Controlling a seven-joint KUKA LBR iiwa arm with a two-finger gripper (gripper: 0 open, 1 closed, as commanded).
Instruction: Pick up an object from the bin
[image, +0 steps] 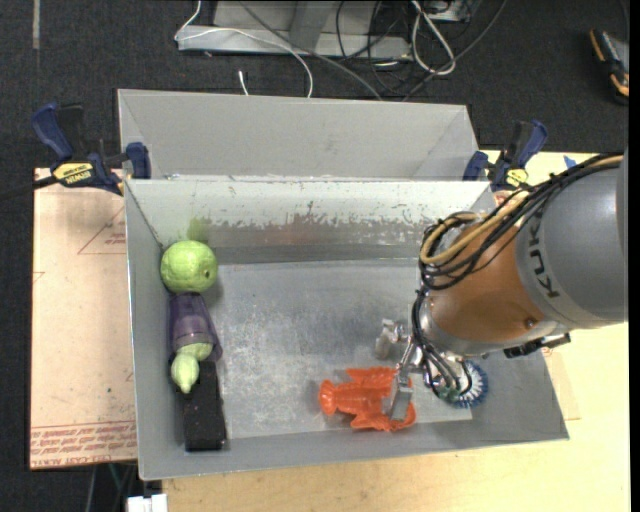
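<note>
Orange plastic toy (350, 395): lay flat on the bin floor near the front wall, right of centre, its right end under the gripper
Gripper (401, 398): was low over the toy's right end, touching it or just above it; how wide it stood could not be told, and the toy was not plainly held
Arm (500, 290): reached in from the right, its orange cover and looped cables above the bin's right part
Blue-and-white round thing (470, 386): lay just right of the gripper, partly hidden under the wrist
Bin (300, 320): grey metal, its middle floor bare
Left side: a green ball (188, 267), a purple-and-green soft toy (190, 335) and a black block (204, 415) lay in a row along the left wall, well apart from the gripper
Done so far: by the look of it, the descent to an object was complete or nearly so
Left to do: a firm grip on the orange toy was not confirmed, and the toy was not yet raised off the floor, so the lift clear of the bin remained
</note>
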